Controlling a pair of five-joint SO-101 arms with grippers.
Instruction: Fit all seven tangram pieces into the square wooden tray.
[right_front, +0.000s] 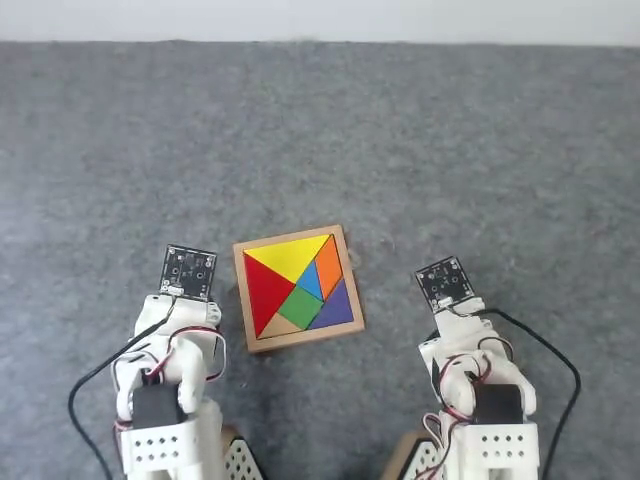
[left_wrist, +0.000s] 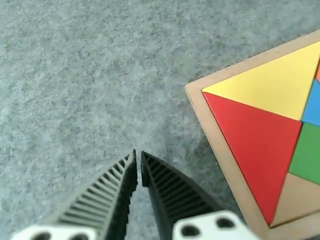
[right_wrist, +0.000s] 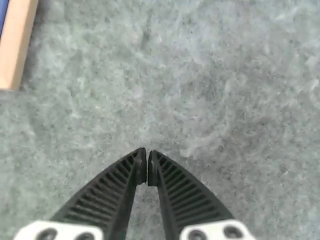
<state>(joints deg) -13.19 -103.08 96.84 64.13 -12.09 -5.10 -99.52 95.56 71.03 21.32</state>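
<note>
Centrally, the square wooden tray (right_front: 306, 336) is seen on the grey felt-covered table (right_front: 450, 150), between the two arms.
All seven coloured tangram pieces (right_front: 299, 290) are seated inside it; the left gripper (left_wrist: 138, 156) and right gripper (right_wrist: 147, 152) are held over bare felt beside it, jaws pressed together, nothing gripped.

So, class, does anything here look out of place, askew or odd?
Only slightly: the wooden tray sits a little skewed on the grey mat. Its seven coloured pieces lie flat inside, filling it.
</note>
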